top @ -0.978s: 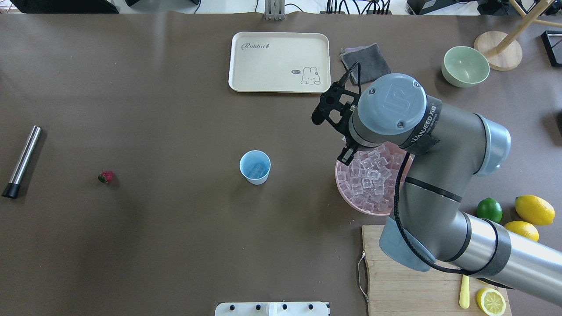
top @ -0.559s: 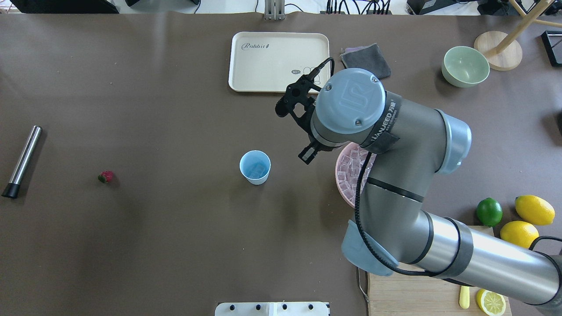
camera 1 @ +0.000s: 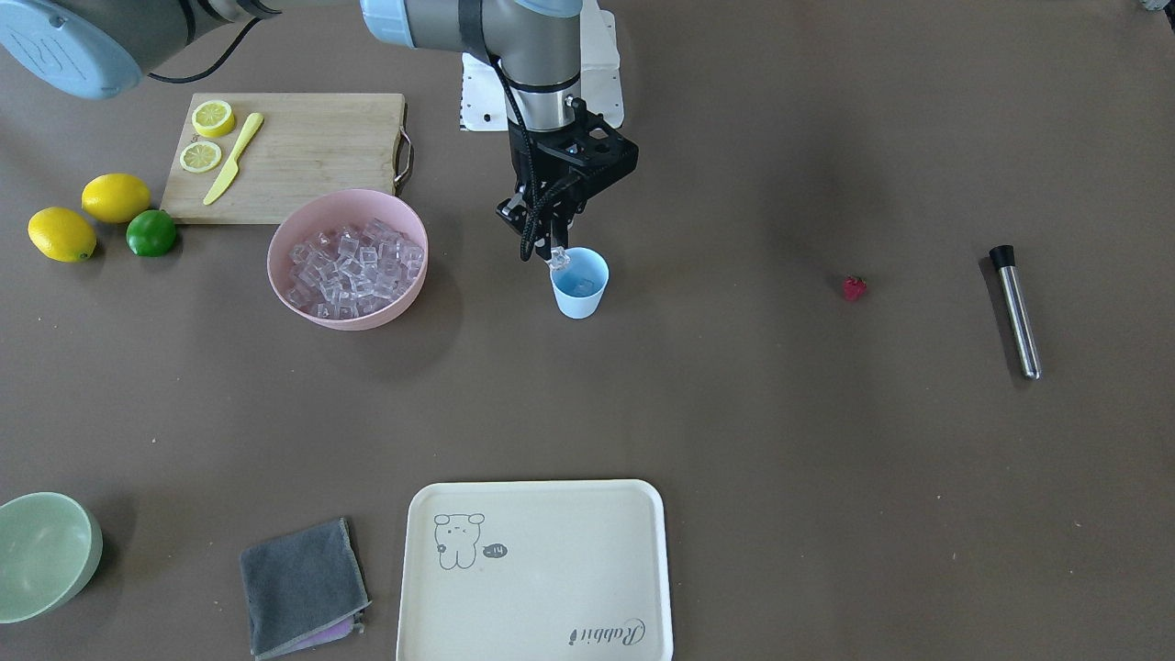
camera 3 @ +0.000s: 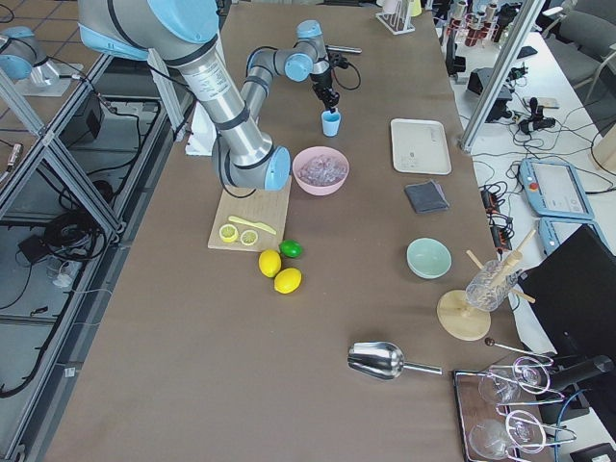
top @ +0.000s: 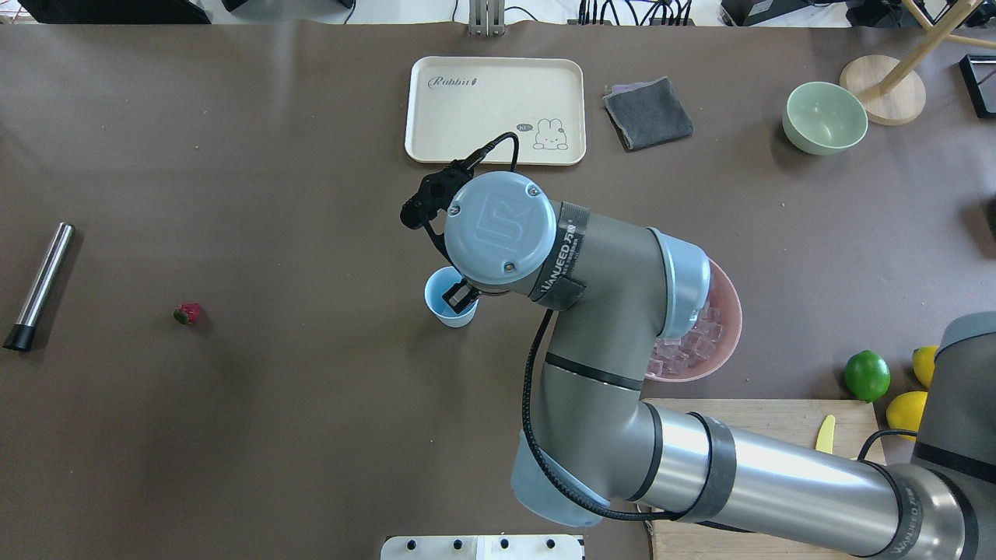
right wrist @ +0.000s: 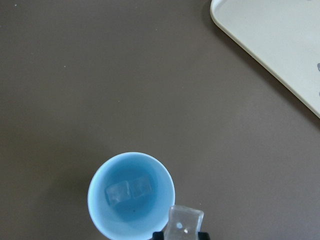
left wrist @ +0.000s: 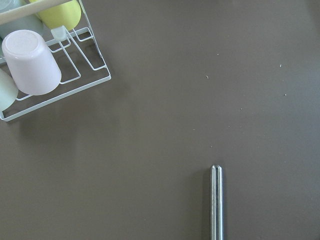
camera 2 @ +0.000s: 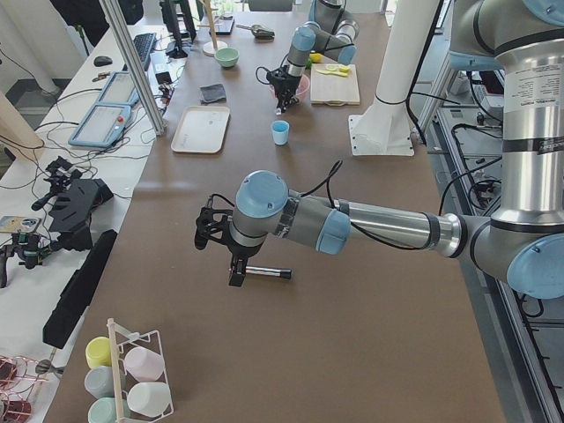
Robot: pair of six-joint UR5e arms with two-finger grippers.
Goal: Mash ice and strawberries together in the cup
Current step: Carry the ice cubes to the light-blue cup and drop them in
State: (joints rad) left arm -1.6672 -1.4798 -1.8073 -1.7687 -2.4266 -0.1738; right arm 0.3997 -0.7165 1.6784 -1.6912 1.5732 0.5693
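The pale-blue cup (right wrist: 131, 195) stands upright mid-table with two ice cubes (right wrist: 129, 191) on its bottom. My right gripper (camera 1: 556, 259) hangs just over the cup's (camera 1: 579, 283) rim, shut on one clear ice cube (right wrist: 185, 224). From overhead the fingers cover a small part of the cup (top: 445, 305). The strawberry (top: 187, 313) lies alone on the mat, well left of the cup. My left gripper (camera 2: 236, 278) shows only in the exterior left view, hovering by the steel muddler (camera 2: 269, 273); it is open.
A pink bowl (camera 1: 303, 303) full of ice (camera 1: 353, 264) sits beside the cup on the robot's right. The steel muddler (top: 39, 286) lies far left. A cream tray (top: 494, 109), grey cloth (top: 647, 113), green bowl (top: 825, 117), cutting board (camera 1: 294, 156) and lemons (camera 1: 87, 216) ring the area.
My right arm has swung left from above the pink ice bowl to above the cup, with an ice cube in its fingers. The strawberry, cup and muddler have not moved.
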